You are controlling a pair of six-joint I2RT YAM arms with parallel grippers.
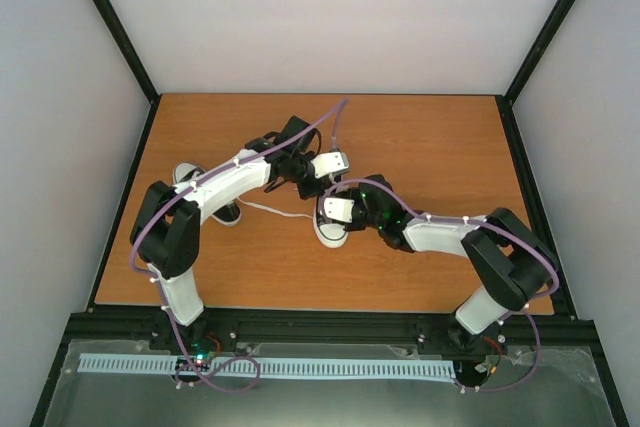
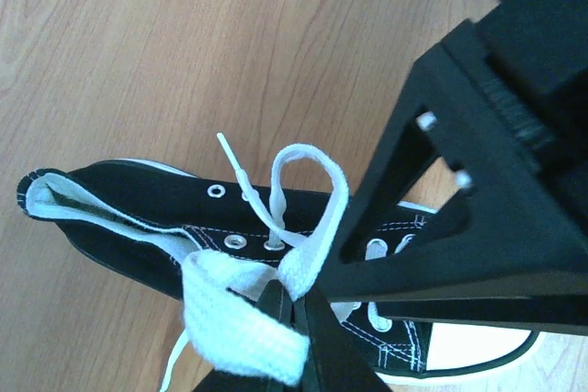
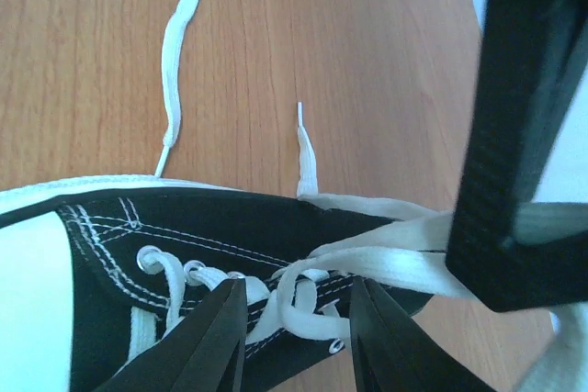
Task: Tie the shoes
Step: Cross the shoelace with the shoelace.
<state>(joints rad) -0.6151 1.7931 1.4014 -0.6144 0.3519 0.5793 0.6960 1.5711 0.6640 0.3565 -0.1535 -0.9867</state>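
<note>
One black shoe (image 1: 330, 231) with a white toe cap lies at the table's middle, between both arms. In the left wrist view my left gripper (image 2: 296, 296) is shut on a loop of its white lace (image 2: 310, 227), held up over the shoe's eyelets (image 2: 138, 218). My right gripper (image 3: 297, 293) stands open above the same shoe (image 3: 211, 222), its fingers on either side of the crossed laces (image 3: 317, 296). A taut lace strand (image 3: 404, 259) runs right from that crossing. The other shoe (image 1: 190, 176) lies at the left, partly hidden under my left arm.
A loose lace (image 1: 272, 210) trails across the wood between the two shoes. A lace end with its tip (image 3: 306, 155) lies on the table beyond the shoe. Black frame posts and white walls enclose the table (image 1: 430, 137).
</note>
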